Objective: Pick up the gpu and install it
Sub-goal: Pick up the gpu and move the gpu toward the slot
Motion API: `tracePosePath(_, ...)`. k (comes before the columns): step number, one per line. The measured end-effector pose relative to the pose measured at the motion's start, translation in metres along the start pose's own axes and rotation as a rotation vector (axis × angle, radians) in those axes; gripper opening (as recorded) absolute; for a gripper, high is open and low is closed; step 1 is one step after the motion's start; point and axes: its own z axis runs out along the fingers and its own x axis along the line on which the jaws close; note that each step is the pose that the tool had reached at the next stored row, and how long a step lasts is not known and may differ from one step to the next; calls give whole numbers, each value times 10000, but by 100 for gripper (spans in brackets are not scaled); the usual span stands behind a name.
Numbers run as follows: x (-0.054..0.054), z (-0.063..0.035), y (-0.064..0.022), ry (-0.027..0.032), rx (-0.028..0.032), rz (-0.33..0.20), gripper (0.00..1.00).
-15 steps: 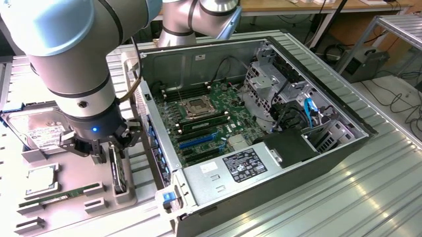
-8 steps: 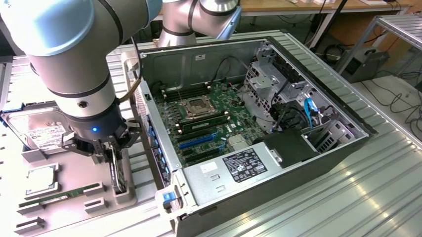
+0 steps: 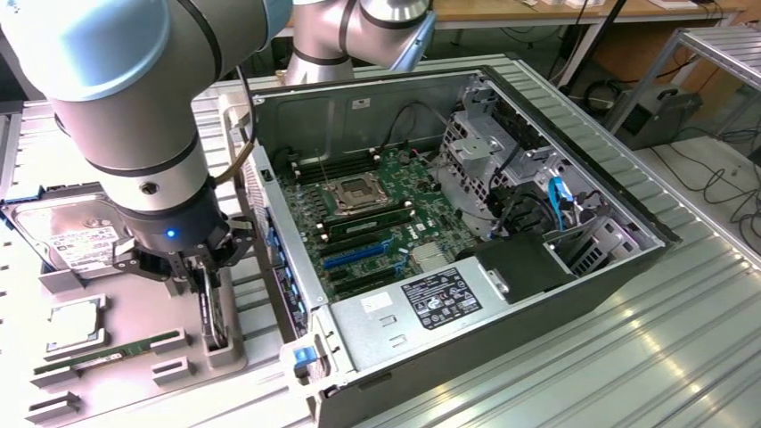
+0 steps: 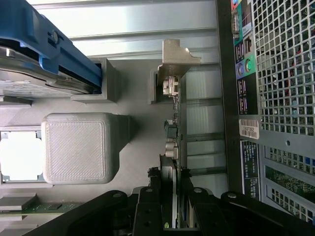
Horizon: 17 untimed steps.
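Beside the computer case (image 3: 356, 107), on the exterior view's left of it, the gpu (image 4: 172, 132) is stood on edge in a slot of the grey fixture tray (image 4: 138, 147), with its silver bracket (image 4: 174, 56) at one end. The card is straddled by the gripper (image 4: 171, 177), which is set low over it. The card is already pinched. The gpu is not yet lifted from its slot.

Hazards, as judged from this position:
- If the thin card is gripped lightly or off centre, it may be tilted or dropped on lifting.
- The bracket may be caught on the fixture slot if the card is drawn out at an angle.
- The tray is set just beside the case wall, so the card may be struck against that wall.

Farther from the case than the gpu, a hard drive (image 3: 71, 236), a processor (image 3: 74, 325) and a RAM stick (image 3: 107, 352) are held in the same tray. Inside the case, blue expansion slots (image 3: 356, 254) are exposed on the motherboard (image 3: 380, 214). Cables and a drive cage (image 3: 476, 152) are crowded near them. The case is supported on the ribbed metal desk (image 3: 594, 374).
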Motion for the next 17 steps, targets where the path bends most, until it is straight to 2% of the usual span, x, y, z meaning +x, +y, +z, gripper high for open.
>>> tracePosePath(17,-1,-35,2,0,0,0,26)
